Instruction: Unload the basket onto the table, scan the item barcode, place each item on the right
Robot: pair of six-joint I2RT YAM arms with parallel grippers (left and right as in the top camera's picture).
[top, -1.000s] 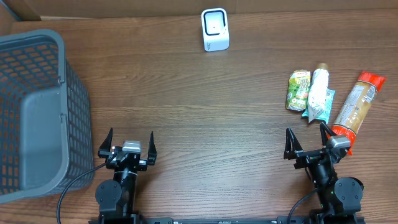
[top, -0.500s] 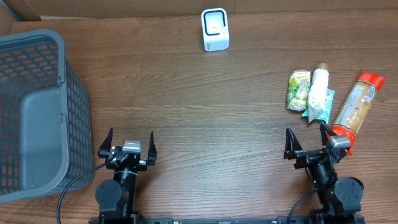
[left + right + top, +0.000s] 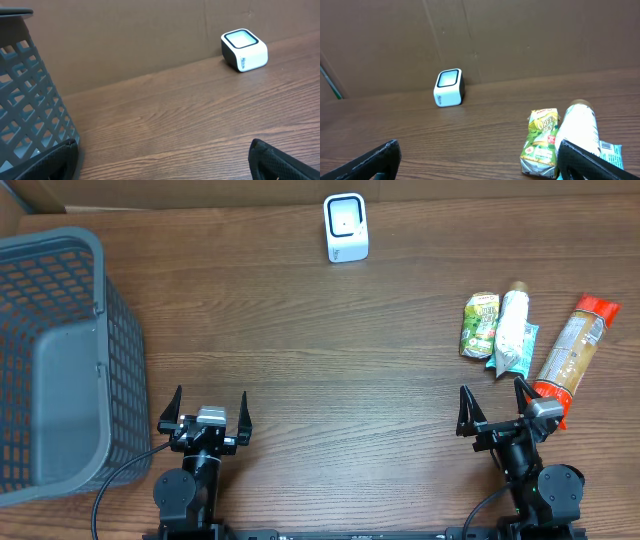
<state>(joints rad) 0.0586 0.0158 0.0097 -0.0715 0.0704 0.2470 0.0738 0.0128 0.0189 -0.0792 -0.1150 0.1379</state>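
Nothing has moved since the earlier frame. The items, a green pouch (image 3: 480, 325), a white bottle (image 3: 514, 328) and a red-ended packet (image 3: 570, 349), lie near the counter's right edge; the scanner (image 3: 346, 227) faces upward at the far edge, likely to read passing barcodes. The left end effector (image 3: 205, 412) and right end effector (image 3: 497, 410) rest wide, empty, at the near edge.

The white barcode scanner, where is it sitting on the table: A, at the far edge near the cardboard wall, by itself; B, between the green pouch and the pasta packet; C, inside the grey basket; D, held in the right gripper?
A: the white barcode scanner stands alone at the table's far edge by the cardboard wall, apart from the grey basket and the packets at the right.
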